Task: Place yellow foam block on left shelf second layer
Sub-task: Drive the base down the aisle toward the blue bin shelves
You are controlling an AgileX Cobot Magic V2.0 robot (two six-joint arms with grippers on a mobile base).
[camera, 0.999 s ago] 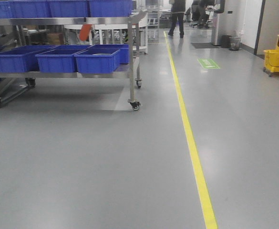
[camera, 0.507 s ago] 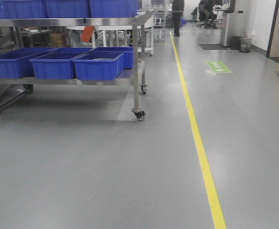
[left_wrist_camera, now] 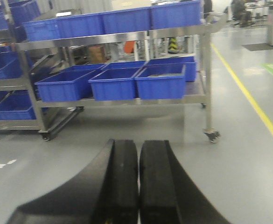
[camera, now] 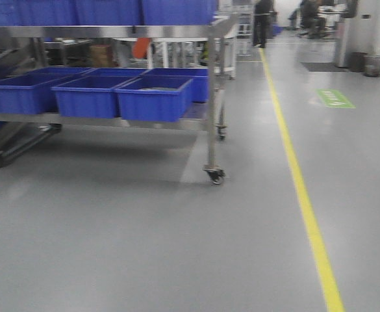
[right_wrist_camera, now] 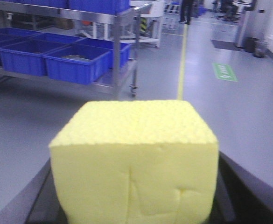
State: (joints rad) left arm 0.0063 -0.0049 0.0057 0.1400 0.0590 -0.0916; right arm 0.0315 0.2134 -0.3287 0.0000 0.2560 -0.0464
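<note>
Yellow foam block (right_wrist_camera: pixel 134 163) fills the right wrist view. It is clamped between the dark fingers (right_wrist_camera: pixel 248 186) of the right gripper (right_wrist_camera: pixel 136 205), which press on its two sides. Its porous top face is up, and creases mark its near face. The block is well apart from the shelving, with the floor behind it.

The grey floor (camera: pixel 112 247) covers most of the slightly blurred front view. A steel shelf cart (camera: pixel 112 31) stands on it at the left, and its near right caster (camera: pixel 214 174) rests on the floor. Blue bins (camera: pixel 154 97) sit in a row along the front edge of the cart's lower layer, with more bins on its top layer. A yellow line (camera: pixel 306 208) runs along the floor to the right of the cart. A green floor marking (camera: pixel 334 98) lies beyond the line. A person (camera: pixel 263 19) stands far off, too blurred to describe.

On the other arm, the left gripper (left_wrist_camera: pixel 138 186) has its two black fingers pressed together with nothing between them. It points towards the cart.
</note>
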